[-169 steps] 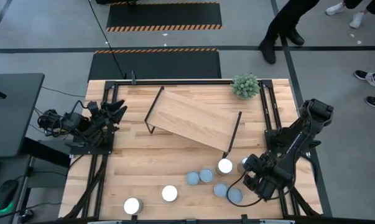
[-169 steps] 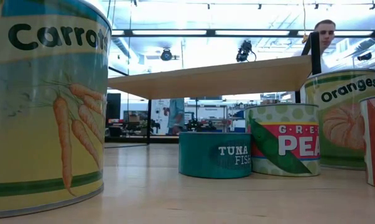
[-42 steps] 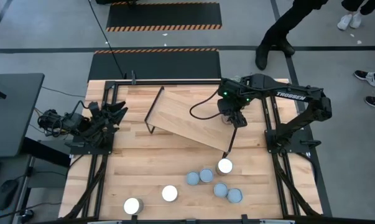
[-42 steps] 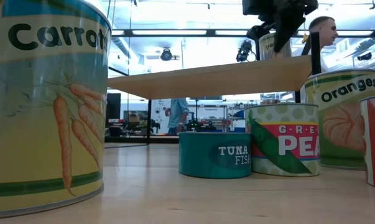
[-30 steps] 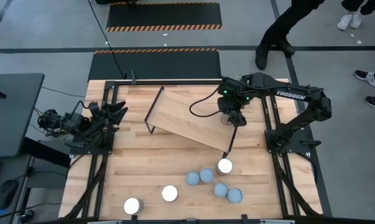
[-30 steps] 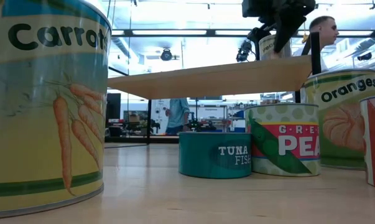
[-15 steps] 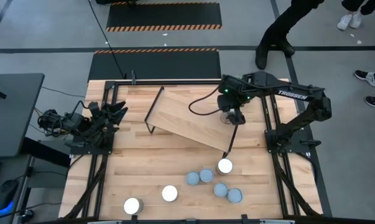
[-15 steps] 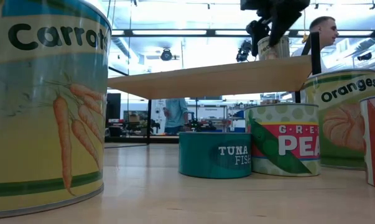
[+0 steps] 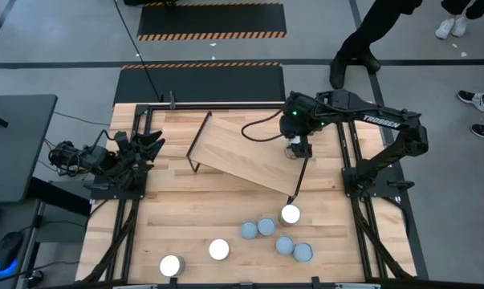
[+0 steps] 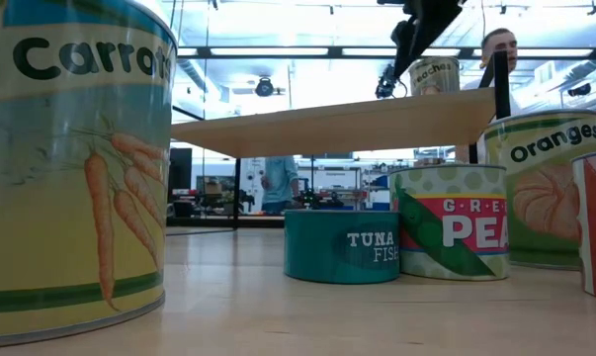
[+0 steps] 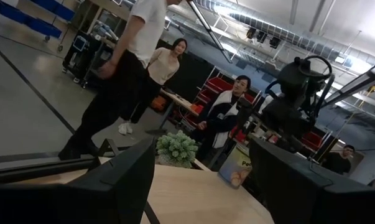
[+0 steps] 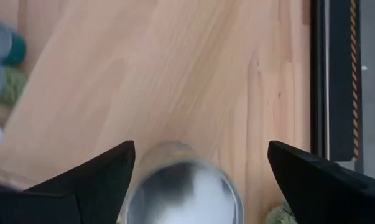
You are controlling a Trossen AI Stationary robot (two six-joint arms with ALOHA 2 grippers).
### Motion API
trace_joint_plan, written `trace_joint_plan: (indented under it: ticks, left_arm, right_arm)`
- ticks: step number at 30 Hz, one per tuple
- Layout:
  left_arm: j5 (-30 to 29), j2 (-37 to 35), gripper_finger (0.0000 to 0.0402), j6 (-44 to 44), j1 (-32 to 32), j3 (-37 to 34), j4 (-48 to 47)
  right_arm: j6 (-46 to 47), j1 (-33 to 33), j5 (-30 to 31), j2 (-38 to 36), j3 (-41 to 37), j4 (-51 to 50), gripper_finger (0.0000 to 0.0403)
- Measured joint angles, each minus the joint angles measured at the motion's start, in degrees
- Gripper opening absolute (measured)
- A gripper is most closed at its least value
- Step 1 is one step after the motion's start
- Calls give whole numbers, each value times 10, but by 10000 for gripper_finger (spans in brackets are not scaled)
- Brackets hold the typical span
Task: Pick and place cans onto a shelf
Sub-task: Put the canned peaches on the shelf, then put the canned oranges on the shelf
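The right hand [image 9: 297,148] hangs over the far right corner of the light-wood shelf board on thin black wire legs [image 9: 242,152], its dark fingers [image 12: 87,177] spread wide with nothing between them. A silver-topped can with a pale printed label [image 10: 434,75] stands upright on the board right beneath it. To my eye the placing is done, so the clean way out is a straight lift clear of the rim, since a sideways brush could tip the can off the nearby edge. Seven more short cans [image 9: 266,226], smooth and round, blue-grey or shiny white on top, wait on the plank surface [image 9: 177,217]. The left hand [image 9: 149,146] rests at the left edge, fingers parted and empty.
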Motion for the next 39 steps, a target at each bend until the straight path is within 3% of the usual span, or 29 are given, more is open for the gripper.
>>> trace_joint_plan:
  ticks: [8, 24, 33, 39]
  left_arm:
    - [0, 0, 267, 0, 0, 0, -1]
    - [0, 0, 267, 0, 0, 0, -1]
    - [0, 0, 267, 0, 0, 0, -1]
    - [6, 0, 267, 0, 0, 0, -1]
  right_arm:
    - [41, 14, 49, 0, 0, 14, 356]
    - [56, 9, 72, 0, 0, -35, 354]
    - [65, 21, 51, 1, 1, -10, 354]
    - [90, 60, 27, 1, 44, 23, 354]
